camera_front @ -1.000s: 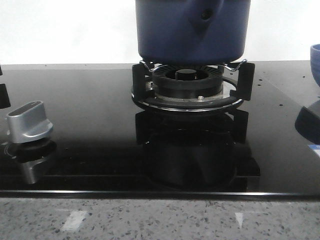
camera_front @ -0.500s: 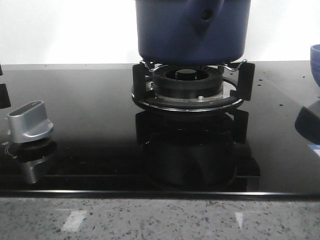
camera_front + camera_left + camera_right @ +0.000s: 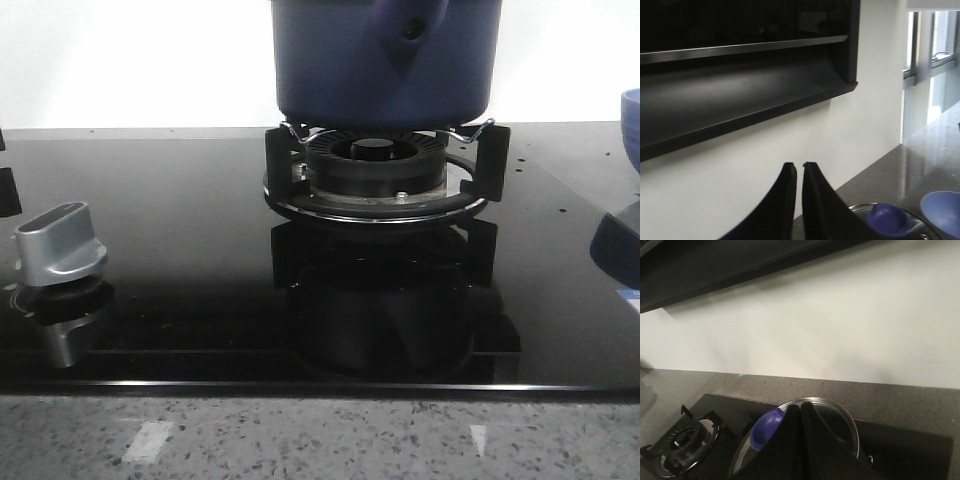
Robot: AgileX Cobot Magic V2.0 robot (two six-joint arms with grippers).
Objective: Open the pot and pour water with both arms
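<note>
The dark navy pot (image 3: 385, 60) stands on the burner grate (image 3: 375, 185) at the back centre of the black glass hob; its top is cut off by the frame edge. Neither gripper shows in the front view. In the right wrist view, my right gripper (image 3: 799, 407) is shut, hanging over the pot's glass lid (image 3: 842, 417), with the lid's blue knob (image 3: 766, 427) just beside the fingers, partly hidden by them. In the left wrist view, my left gripper (image 3: 799, 165) is shut and holds nothing; it is raised against the white wall, the blue knob (image 3: 885, 220) lower down to its side.
A silver stove knob (image 3: 60, 240) sits at the hob's front left. A lighter-blue bowl (image 3: 631, 120) stands at the right edge, seen too as the bowl (image 3: 942, 212). A second burner (image 3: 687, 440) lies beside the pot. A black range hood (image 3: 740, 75) hangs overhead.
</note>
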